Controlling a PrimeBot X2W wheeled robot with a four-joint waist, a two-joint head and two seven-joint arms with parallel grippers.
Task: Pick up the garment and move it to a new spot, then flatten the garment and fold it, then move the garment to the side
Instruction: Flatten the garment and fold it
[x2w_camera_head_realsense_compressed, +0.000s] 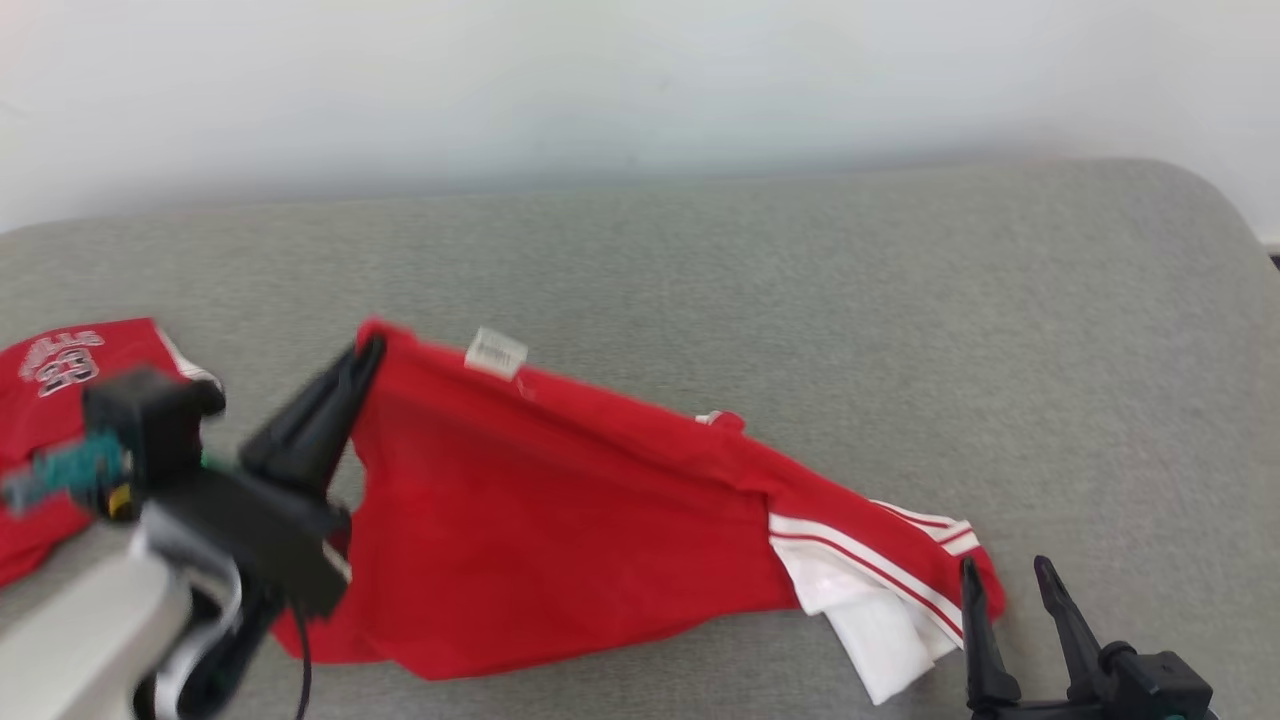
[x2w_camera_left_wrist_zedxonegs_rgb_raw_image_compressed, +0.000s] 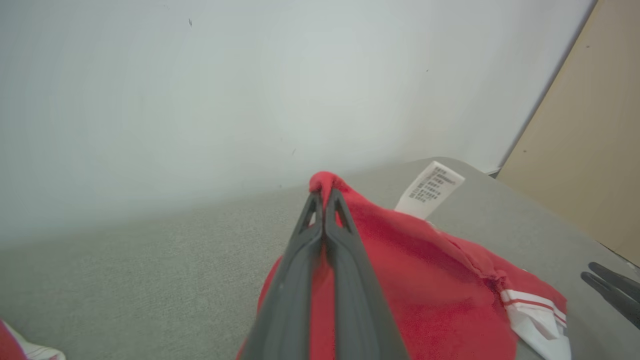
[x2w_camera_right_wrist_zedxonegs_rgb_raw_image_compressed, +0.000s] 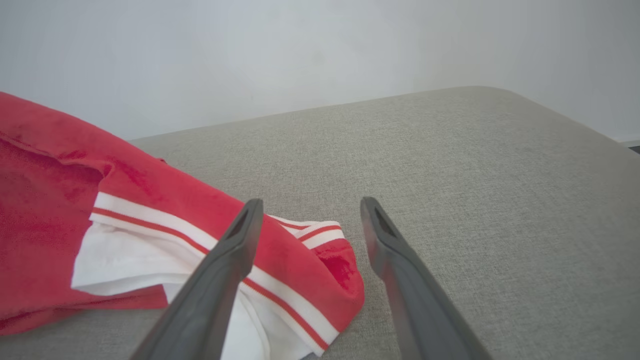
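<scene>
Grey fabric surface (x2w_camera_head_realsense_compressed: 800, 280) — red garment (x2w_camera_head_realsense_compressed: 560, 500), pale wall (x2w_camera_head_realsense_compressed: 640, 80)

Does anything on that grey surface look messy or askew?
Yes. The red garment is not lying flat: the left gripper pinches one corner up, so it hangs slanted and rumpled, and white fabric spills out at its striped end, beside the open right gripper.

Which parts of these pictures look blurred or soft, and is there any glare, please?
Head view: the left gripper, shut on the red garment, is smeared, while the right gripper looks sharp. Left wrist view: the fingers near the lens are soft; the white label is crisper. Right wrist view: the weave of the grey surface is crisp, under even light without glare.
</scene>
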